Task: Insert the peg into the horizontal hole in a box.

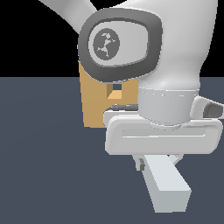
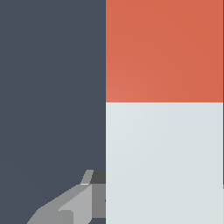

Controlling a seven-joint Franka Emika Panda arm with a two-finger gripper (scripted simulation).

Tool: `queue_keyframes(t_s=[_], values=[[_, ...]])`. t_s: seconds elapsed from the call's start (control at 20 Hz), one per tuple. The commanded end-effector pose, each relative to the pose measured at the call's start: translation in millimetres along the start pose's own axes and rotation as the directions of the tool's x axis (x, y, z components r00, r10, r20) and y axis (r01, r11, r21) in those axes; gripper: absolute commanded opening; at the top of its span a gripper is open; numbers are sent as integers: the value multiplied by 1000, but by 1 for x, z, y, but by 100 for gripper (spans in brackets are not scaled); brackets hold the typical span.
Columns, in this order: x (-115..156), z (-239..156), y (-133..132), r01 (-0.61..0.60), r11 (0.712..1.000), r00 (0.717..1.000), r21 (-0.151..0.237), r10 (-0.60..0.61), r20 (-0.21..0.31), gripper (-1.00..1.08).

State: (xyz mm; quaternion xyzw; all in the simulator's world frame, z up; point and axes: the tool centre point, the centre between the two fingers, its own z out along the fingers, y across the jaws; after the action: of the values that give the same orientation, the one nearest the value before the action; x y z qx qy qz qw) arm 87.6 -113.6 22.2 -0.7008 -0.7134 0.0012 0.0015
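Note:
The peg (image 1: 167,183) is a long square bar, and its pale end points toward the exterior camera below the hand. My gripper (image 1: 158,162) is shut on the peg, with one finger (image 1: 141,162) pressed against its side. In the wrist view the peg's pale part (image 2: 164,162) and red-orange end (image 2: 164,50) fill one half of the picture. One grey finger (image 2: 65,210) touches the bar's edge there, and the other finger is hidden behind the bar. The tan box (image 1: 92,105) stands behind the arm, largely covered by it. Its small square hole (image 1: 117,93) shows just under the wrist housing.
The white arm and its wrist housing (image 1: 120,41) take up most of the exterior view and hide the box's top and one side. Dark blue-grey floor (image 1: 43,175) spreads around the box and under the peg.

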Motion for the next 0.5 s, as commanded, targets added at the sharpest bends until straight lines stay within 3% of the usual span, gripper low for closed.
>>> queue_keyframes(t_s=[0.0, 0.45], values=[[1, -4, -1, -2, 1000, 1000, -3, 2, 0, -100], [5, -25, -20, -24, 1000, 1000, -3, 24, 0, -100]])
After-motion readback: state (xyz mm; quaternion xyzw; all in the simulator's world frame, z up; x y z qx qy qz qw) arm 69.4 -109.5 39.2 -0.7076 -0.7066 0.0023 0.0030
